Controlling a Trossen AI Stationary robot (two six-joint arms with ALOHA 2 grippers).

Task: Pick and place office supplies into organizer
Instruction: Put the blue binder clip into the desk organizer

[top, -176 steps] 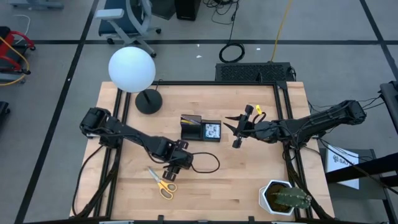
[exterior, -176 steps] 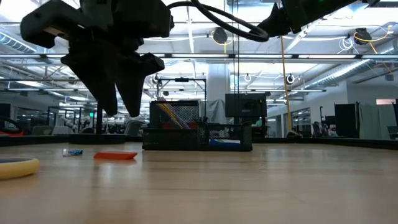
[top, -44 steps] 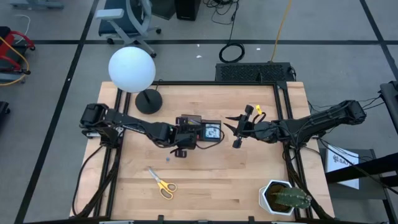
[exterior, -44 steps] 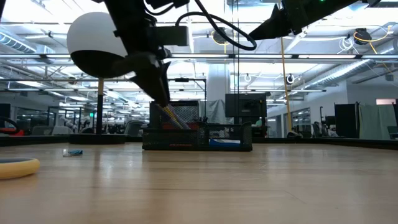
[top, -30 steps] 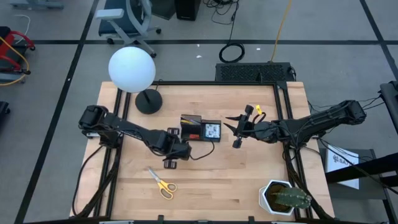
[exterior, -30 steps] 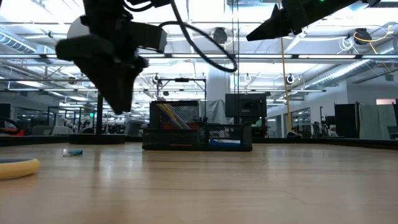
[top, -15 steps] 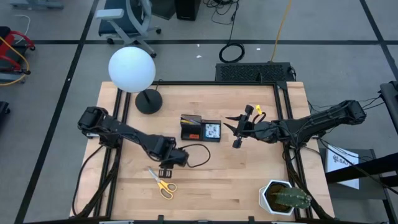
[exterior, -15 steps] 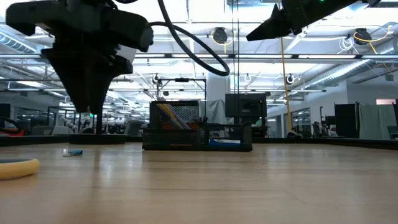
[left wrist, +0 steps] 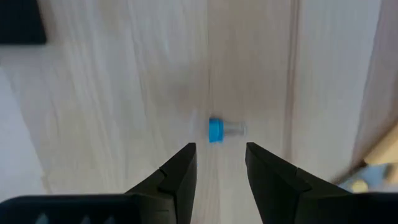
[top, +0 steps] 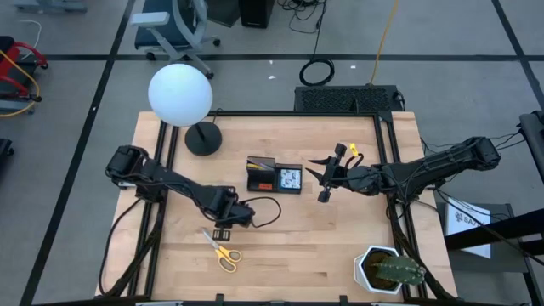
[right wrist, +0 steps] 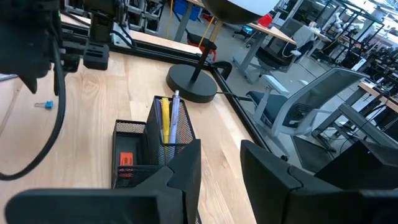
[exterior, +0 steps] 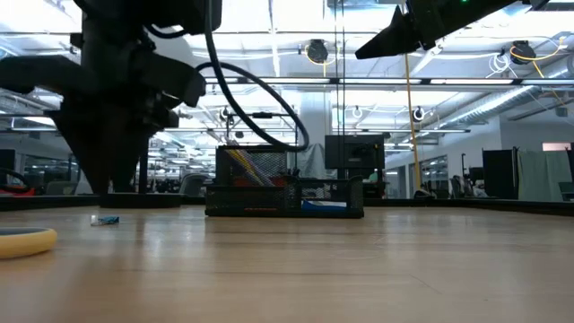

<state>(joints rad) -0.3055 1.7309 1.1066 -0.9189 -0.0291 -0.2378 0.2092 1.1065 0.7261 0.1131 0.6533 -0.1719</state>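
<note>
blue pin (left wrist: pixel 217 129) lies flat, stem pointing toward the scissors (top: pixel 223 250); left hand (left wrist: pixel 220 163) open, empty above it.

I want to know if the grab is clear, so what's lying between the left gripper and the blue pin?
Nothing: in the left wrist view, only bare wood separates the open left gripper from the blue pin lying on the table.

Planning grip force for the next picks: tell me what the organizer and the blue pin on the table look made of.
Organizer: black wire mesh, probably metal, matte; the grid weave shows in its walls.
Blue pin: glossy blue head, likely plastic, on a pale translucent-looking shank; material uncertain.
Table: light wood planks, visible grain and seams.
</note>
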